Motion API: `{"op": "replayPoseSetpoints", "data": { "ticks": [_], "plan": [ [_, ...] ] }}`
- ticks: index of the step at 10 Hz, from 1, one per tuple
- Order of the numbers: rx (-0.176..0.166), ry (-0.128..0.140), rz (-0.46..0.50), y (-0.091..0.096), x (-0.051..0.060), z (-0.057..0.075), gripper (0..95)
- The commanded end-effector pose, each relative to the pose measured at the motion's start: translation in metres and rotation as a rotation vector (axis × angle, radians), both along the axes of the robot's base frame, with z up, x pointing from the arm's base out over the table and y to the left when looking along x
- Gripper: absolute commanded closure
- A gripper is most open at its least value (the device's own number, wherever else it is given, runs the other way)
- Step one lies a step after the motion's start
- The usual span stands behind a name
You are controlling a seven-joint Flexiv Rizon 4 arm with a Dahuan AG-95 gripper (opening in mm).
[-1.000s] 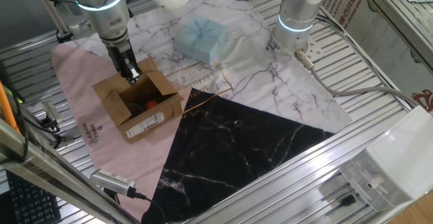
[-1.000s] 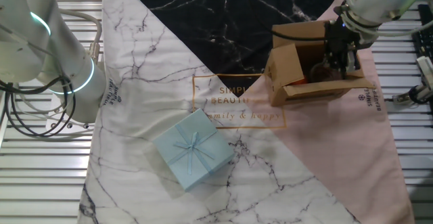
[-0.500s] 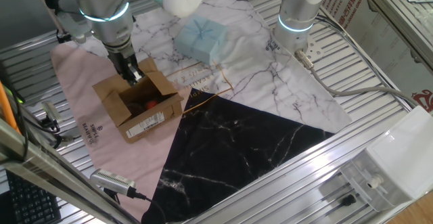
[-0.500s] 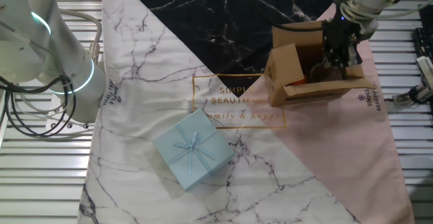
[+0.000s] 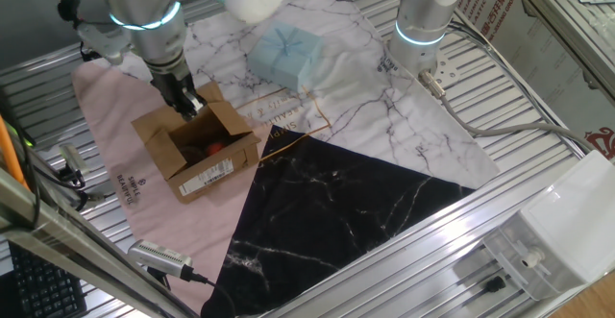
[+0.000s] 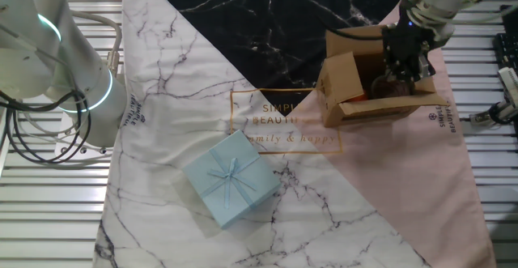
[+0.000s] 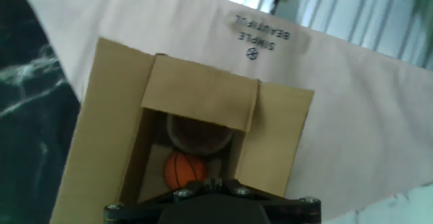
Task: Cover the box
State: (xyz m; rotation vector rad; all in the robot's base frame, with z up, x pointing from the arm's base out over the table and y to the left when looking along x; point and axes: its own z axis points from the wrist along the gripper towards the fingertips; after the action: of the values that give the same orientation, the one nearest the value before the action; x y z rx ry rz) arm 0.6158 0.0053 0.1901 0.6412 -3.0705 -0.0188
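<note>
Because the box [image 5: 197, 147] stood uncovered, the end effector [image 5: 187, 105] hung at its rear flap to fold it; grip state unclear

Ribbed metal table [image 5: 538, 135] under marble-print cloth [image 6: 186, 82]: white at nine o'clock, black at twelve, pink at three.

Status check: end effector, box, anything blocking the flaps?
End effector at box's rim, grip state unclear. Box open, flaps up, orange ball inside. Nothing visible blocking the flaps.
</note>
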Motion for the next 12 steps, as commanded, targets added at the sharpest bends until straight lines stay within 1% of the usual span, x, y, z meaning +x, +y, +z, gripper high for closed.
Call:
{"op": "replayPoseSetpoints", "data": {
  "ticks": [1, 3, 9, 12],
  "plan": [
    [0.039, -0.007, -0.093, 0.0001, -0.0011, -0.0004, 95.0],
    [0.056, -0.006, -0.128, 0.0001, -0.0011, -0.0004, 95.0],
    [0.052, -0.008, -0.132, 0.0001, -0.0011, -0.0004, 95.0],
    [0.046, -0.005, -0.143, 0.0025, -0.0025, 0.0029, 95.0]
  ]
}}
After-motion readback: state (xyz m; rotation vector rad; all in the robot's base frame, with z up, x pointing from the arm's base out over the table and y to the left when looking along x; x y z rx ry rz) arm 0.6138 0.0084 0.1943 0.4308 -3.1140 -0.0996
